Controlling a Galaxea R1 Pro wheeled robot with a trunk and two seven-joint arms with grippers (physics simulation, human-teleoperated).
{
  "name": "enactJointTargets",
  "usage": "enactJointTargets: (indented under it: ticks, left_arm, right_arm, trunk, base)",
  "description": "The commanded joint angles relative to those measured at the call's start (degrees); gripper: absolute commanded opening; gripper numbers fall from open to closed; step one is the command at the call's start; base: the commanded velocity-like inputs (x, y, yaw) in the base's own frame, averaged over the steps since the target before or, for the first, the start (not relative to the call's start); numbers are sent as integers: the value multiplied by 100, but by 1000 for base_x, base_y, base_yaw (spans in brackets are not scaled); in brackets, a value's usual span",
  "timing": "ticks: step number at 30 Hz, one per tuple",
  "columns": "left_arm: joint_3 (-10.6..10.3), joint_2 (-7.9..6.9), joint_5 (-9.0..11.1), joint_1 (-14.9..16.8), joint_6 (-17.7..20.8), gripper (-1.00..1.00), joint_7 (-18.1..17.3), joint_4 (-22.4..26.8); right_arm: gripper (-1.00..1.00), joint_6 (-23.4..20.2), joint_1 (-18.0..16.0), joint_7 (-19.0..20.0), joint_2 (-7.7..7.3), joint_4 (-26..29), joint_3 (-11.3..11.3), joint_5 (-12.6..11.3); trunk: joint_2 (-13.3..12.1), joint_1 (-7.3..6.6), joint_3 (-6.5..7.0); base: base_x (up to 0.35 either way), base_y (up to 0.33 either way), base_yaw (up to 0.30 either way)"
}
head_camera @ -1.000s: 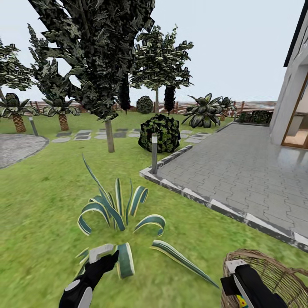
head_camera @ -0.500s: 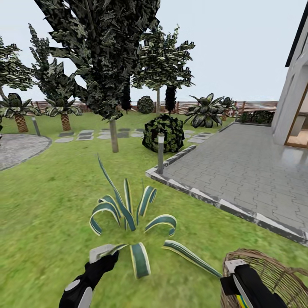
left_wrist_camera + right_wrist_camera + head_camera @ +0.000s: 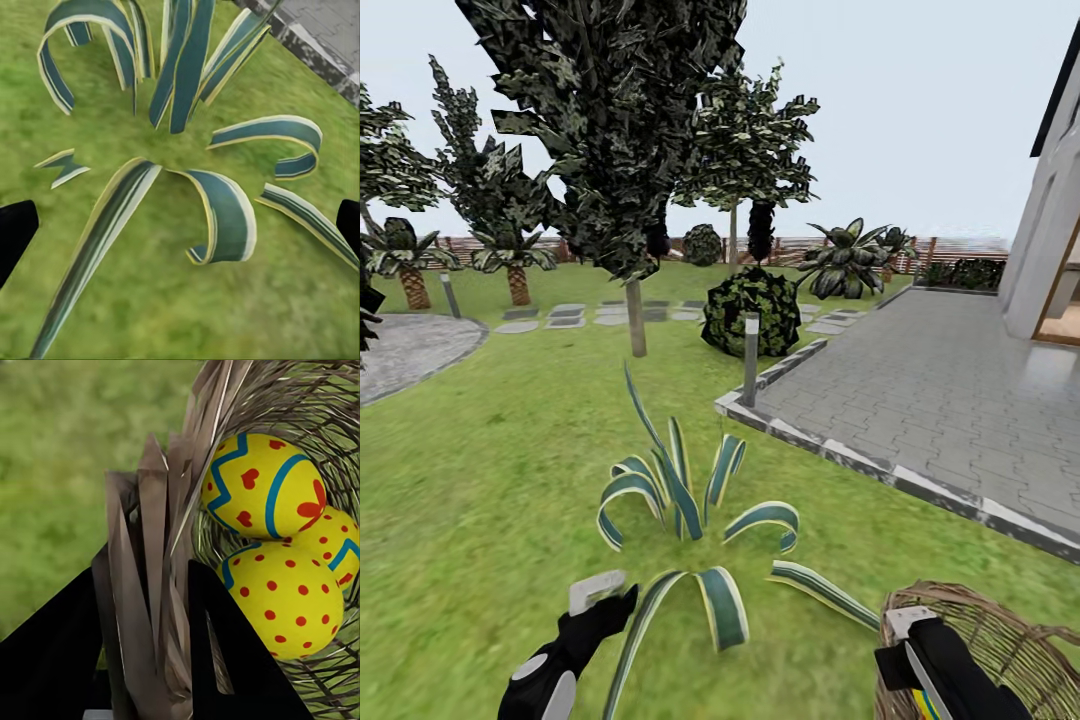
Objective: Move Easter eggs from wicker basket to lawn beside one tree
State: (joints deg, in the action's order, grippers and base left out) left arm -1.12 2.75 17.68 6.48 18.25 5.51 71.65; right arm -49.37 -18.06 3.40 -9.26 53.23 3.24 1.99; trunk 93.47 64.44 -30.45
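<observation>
**Fingers clamp basket rim, eggs inside**

Black fingers (image 3: 225, 652) of the right gripper (image 3: 154, 660) pinch the round brown wicker basket's (image 3: 169, 502) rim. Three yellow painted Easter eggs (image 3: 281, 577) sit inside, one mostly hidden. The left gripper (image 3: 180, 225), jaws spread wide, hovers over a striped blue-green plant (image 3: 187, 75) on the green lawn (image 3: 450, 500). The basket is cut off at the head view's edge.

My left arm reaches forward and low. My left gripper (image 3: 603, 592) has its two black fingers (image 3: 15, 234) spread wide apart, with nothing between them. My right arm is low on my other side. My right gripper (image 3: 154, 660) has its black fingers (image 3: 225, 660) squeezed on the rim of the wicker basket (image 3: 161, 585).
</observation>
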Motion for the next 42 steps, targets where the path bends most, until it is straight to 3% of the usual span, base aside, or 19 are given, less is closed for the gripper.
enactJointTargets:
  ticks: [1,8,17,32,42]
  left_arm:
    - [-13,-2,60,3,21,100,47,7]
    - [-17,-2,60,3,21,100,47,7]
    - [-19,-2,60,3,12,100,47,7]
    - [-19,7,60,3,12,100,47,7]
    - [-12,2,92,3,74,100,20,-5]
  right_arm:
    - [-100,-29,-4,29,-5,7,10,100]
    - [-100,-29,-4,29,4,11,10,100]
    - [-100,-29,-4,27,-1,12,10,100]
    - [-100,-29,-4,29,2,13,10,100]
    - [-100,-29,-4,29,-14,15,10,100]
  trunk:
    - [4,0,-6]
    - [4,0,-6]
    - [4,0,-6]
    - [4,0,-6]
    - [-77,-44,30]
  base:
    - [0,335,0]
    - [0,335,30]
    - [0,335,246]
    - [0,335,7]
    - [0,46,0]
